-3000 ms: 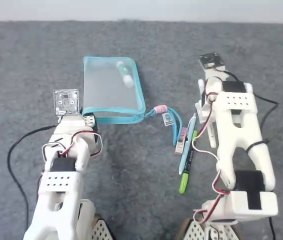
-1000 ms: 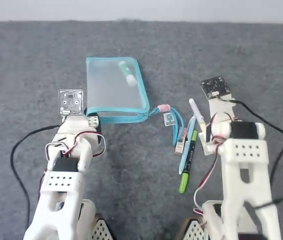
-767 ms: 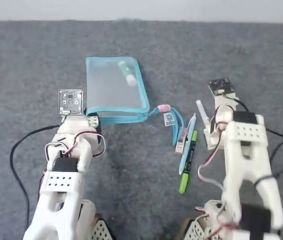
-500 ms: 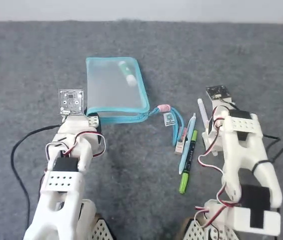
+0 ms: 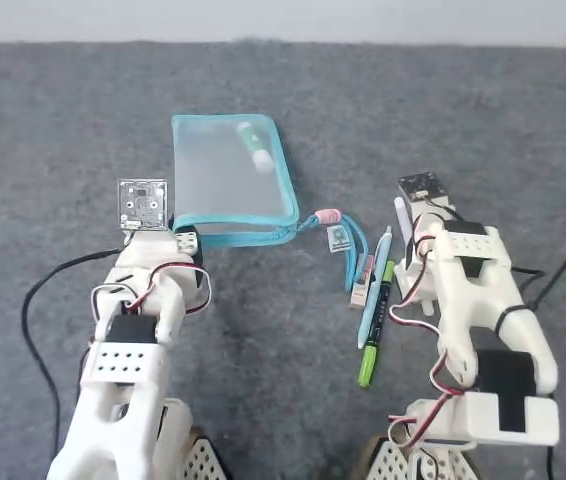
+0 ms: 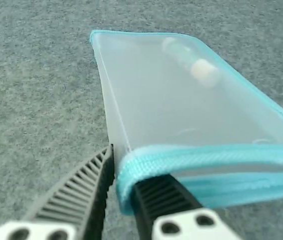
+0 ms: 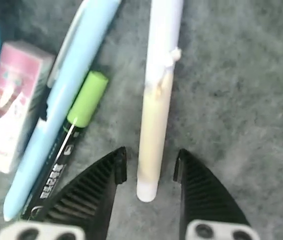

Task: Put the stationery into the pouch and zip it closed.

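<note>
Left gripper [image 6: 119, 172] is pinched on the pouch [image 6: 181, 100] at its zipper-edge corner, handy since it looks floppy. Right gripper [image 7: 149, 159] is spread open around the end of the white pen [image 7: 157, 95], which lies just beside the blue pen [image 7: 76, 65]. The white one looks light, stiff, slick and round, so I'd grab nearer mid-barrel or it'll pivot.

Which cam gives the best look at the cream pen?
Right wrist view: the cream pen runs up the middle, its end between the right gripper's open fingers. High view shows its white end beside that arm. Left wrist view faces the pouch.
</note>
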Controlling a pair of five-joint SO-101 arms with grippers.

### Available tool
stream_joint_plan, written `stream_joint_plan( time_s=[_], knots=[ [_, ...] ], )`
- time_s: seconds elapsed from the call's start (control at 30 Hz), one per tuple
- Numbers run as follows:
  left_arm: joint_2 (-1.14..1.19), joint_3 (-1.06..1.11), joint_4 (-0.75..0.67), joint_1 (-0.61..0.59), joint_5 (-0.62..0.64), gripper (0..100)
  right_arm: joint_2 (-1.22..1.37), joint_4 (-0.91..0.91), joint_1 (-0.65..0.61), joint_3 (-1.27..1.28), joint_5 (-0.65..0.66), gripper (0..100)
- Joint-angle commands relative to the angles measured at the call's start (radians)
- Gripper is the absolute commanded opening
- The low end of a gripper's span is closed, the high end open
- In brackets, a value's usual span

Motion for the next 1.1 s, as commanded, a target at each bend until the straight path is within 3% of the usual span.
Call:
stream_joint_plan(
  time_s=[0.0, 0.17, 0.4, 0.77, 0.87, 1.07],
  knots=[
    [-0.009, -0.022, 0.003, 0.005, -0.008, 1, -0.001, -0.053, -0.007, -0.006, 0.011, 13.8],
    [-0.009, -0.022, 0.003, 0.005, -0.008, 1, -0.002, -0.053, -0.007, -0.006, 0.011, 0.6],
    [-0.009, -0.022, 0.003, 0.011, -0.008, 1, -0.074, 0.001, 0.035, -0.008, 0.012, 0.6],
    [-0.008, -0.024, -0.003, 0.012, -0.003, 1, -0.63, 0.302, 0.035, -0.005, 0.017, 0.6],
    [-0.002, -0.022, -0.034, 0.012, -0.003, 1, -0.771, 0.392, -0.059, -0.006, 0.026, 0.6],
    [-0.002, -0.022, -0.04, 0.012, -0.003, 1, -0.94, 0.556, -0.443, -0.006, 0.17, 0.6]
  ],
)
